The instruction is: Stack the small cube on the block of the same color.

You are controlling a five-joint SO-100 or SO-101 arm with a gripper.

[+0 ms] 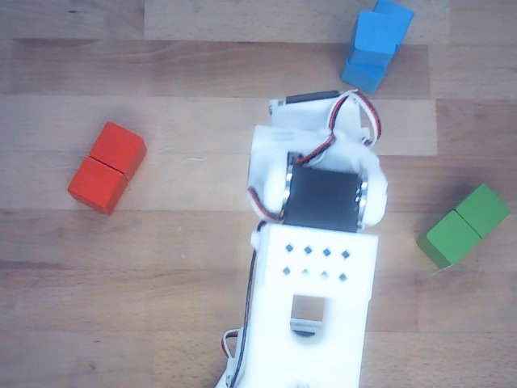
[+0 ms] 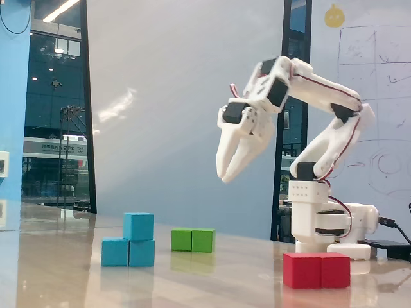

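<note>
The small light-blue cube point(image 2: 139, 226) stands on the right half of the light-blue two-segment block point(image 2: 115, 252) in the fixed view. In the other view the cube point(image 1: 378, 32) sits on the block point(image 1: 363, 73) at the top right. My gripper point(image 2: 226, 177) hangs high in the air, above and to the right of the stack and well apart from it. Its fingers point down with the tips close together and nothing between them. In the other view the wrist hides the fingers.
A red two-segment block point(image 1: 107, 166) lies left of the arm, and shows in the fixed view point(image 2: 316, 270) at the front right. A green two-segment block point(image 1: 464, 226) lies to the right, shown in the fixed view point(image 2: 192, 240) to the right of the stack. The arm's base point(image 2: 321, 221) stands at the right.
</note>
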